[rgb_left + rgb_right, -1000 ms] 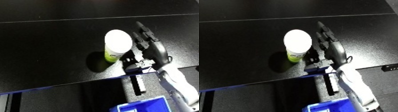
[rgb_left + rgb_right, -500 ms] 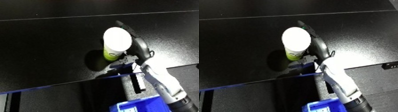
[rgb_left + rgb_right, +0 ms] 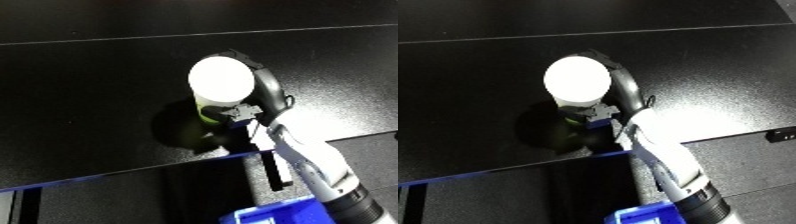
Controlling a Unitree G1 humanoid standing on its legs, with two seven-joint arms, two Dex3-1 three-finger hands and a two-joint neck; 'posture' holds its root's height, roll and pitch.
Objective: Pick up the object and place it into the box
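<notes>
1 robot hand (image 3: pixel 266 95) grips bottle (image 3: pixel 219 85).

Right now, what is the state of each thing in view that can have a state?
Bottle with white cap: upright just above the black table, cap on, gripped at its right side.
Right hand: fingers curled round the bottle.
Blue bin: only a corner shows at the lower edge; its contents cannot be seen.
Left hand: not in view.
</notes>
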